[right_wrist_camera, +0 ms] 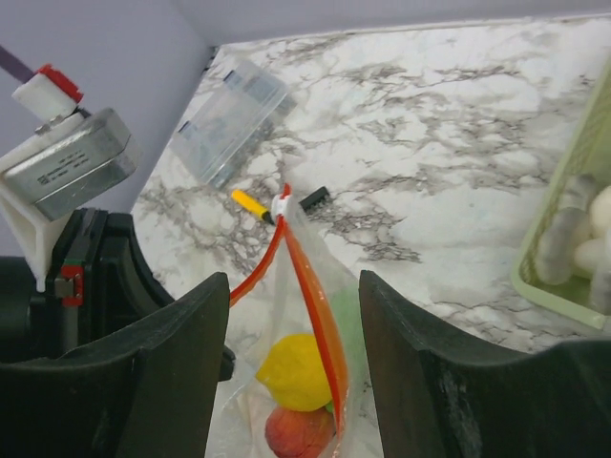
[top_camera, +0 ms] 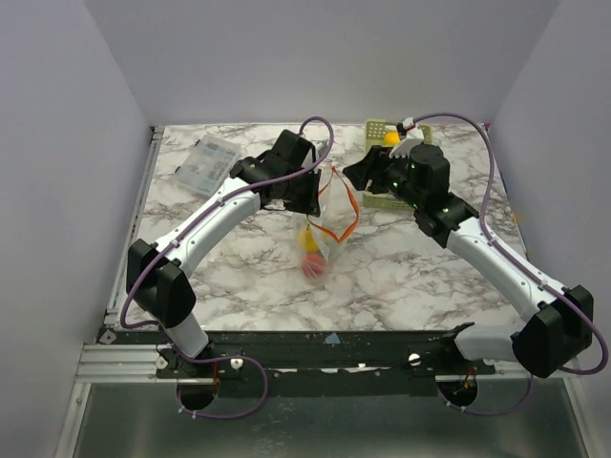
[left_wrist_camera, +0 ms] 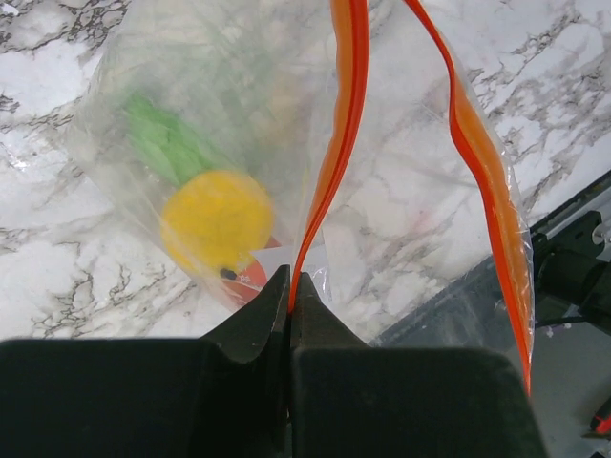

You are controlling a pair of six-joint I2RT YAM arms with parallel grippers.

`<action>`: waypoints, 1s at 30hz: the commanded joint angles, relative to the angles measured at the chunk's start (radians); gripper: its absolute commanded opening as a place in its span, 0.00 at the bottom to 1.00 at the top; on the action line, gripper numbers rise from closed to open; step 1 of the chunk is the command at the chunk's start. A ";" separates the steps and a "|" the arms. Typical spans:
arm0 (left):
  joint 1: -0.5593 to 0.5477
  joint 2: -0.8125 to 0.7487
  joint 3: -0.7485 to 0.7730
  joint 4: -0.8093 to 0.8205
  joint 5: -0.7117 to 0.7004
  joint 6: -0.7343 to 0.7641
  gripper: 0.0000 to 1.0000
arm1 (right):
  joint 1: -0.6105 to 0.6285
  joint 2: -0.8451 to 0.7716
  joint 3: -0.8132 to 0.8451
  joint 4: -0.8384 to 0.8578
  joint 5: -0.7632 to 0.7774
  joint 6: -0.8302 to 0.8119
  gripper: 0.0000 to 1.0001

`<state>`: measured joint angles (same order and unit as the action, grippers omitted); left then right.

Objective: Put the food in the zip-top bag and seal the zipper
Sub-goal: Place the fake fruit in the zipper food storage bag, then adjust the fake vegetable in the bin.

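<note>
Lemon + red fruit in bag mid-frame, zipper unsealed (L gripper pinching it, R gripper open above), white piece waiting in basket, right edge.

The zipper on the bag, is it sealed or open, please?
Open: the zipper shows two orange strips hanging apart, the left gripper pinching one.

Lemon in bag, ctr (basket rear-R, box rear-L).
</note>
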<state>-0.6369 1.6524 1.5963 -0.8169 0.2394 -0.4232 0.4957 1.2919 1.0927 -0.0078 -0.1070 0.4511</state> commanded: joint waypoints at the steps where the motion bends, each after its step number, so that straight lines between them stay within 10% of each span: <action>1: -0.003 0.011 -0.011 -0.001 -0.054 0.049 0.00 | -0.029 -0.006 0.041 -0.075 0.180 -0.016 0.60; 20: 0.013 0.029 -0.011 -0.008 0.052 0.046 0.00 | -0.277 0.390 0.288 -0.320 0.468 0.380 0.73; 30: 0.013 0.001 -0.022 -0.007 0.041 0.054 0.00 | -0.305 0.782 0.650 -0.437 0.197 0.120 0.85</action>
<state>-0.6277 1.6760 1.5894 -0.8169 0.2745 -0.3817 0.1963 2.0148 1.6535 -0.3393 0.2302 0.6956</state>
